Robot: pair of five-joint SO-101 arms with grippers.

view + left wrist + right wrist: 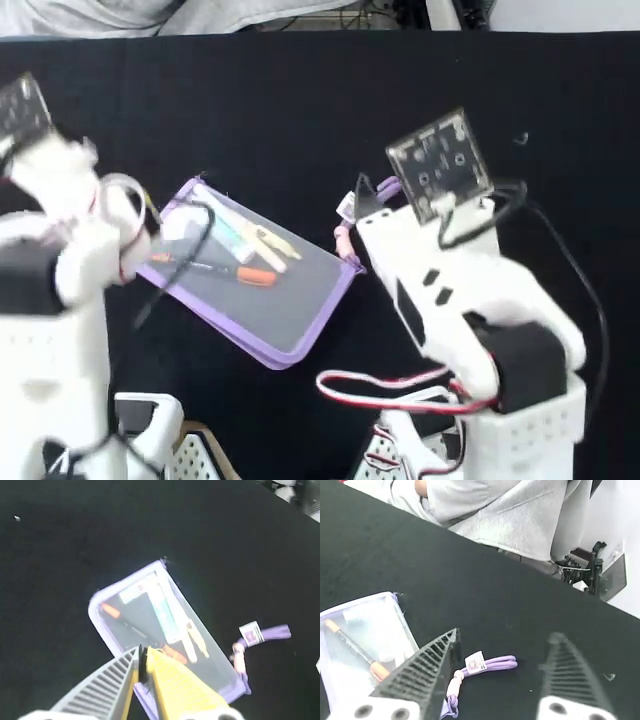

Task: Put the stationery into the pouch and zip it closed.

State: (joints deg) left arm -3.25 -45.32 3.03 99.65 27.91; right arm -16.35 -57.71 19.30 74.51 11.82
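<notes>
On the black surface (300, 100), between the two arms, the pouch (300, 345) lies flat and askew with the stationery (245, 245) inside it. The left claw (141, 657) has its fingers together over one edge of the pouch; they don't pinch the rim. The right claw (504, 636) is spread wide, and the purple strap (490, 664) lies well below its fingers, just off the pouch's corner. My worry is the zip. If the pouch isn't pinned, tugging the strap would likely drag the whole thing instead of closing it. A pen near the opening could also jam the slider.
</notes>
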